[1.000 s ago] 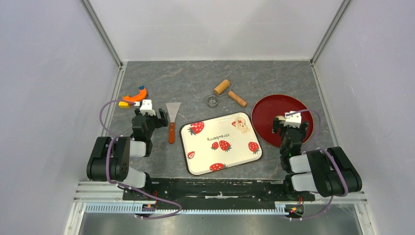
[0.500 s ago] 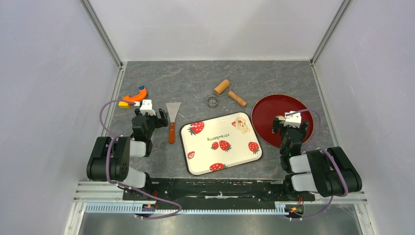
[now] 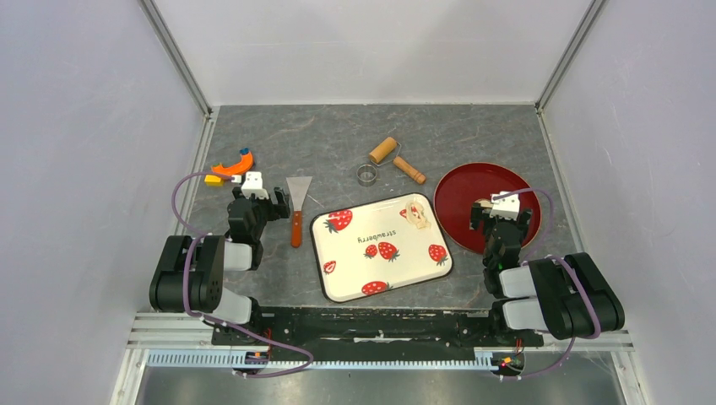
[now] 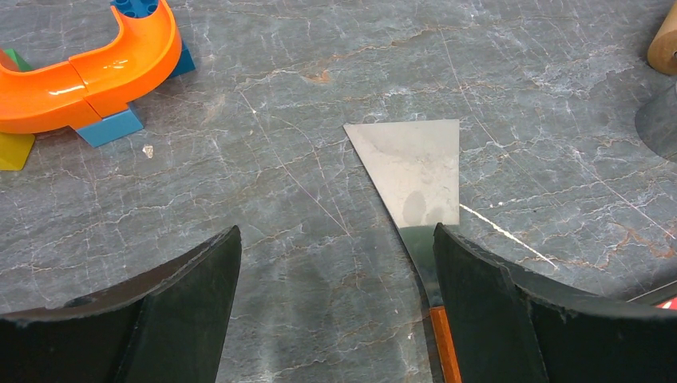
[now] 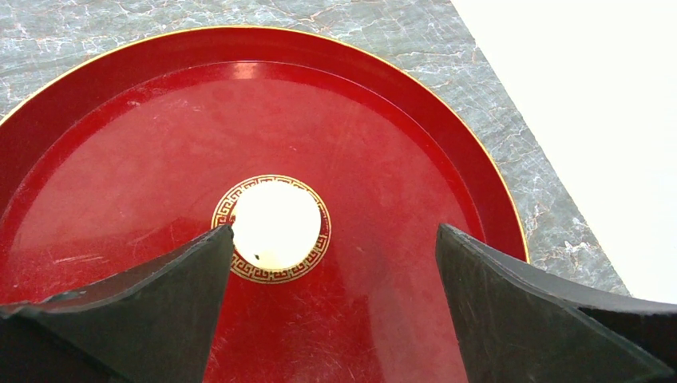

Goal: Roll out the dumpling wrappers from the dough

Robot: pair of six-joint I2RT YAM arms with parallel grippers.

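Your left gripper [image 4: 335, 239] and right gripper [image 5: 335, 233] both gape empty (the dough [image 3: 417, 214] lies on the tray [image 3: 348, 267]).

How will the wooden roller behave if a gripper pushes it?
The roller likely rolls easily: it is round and lies on its side on the table. Its offset handle would probably make it pivot rather than run straight. Being wood, it should stay stiff.

Red plate [image 5: 383, 120] (gold-rimmed); white tray [image 3: 414, 270] with red strawberries; grey marbled table [image 3: 338, 143].

Left gripper [image 4: 335, 239], right gripper [image 5: 335, 233]: jaws spread wide.
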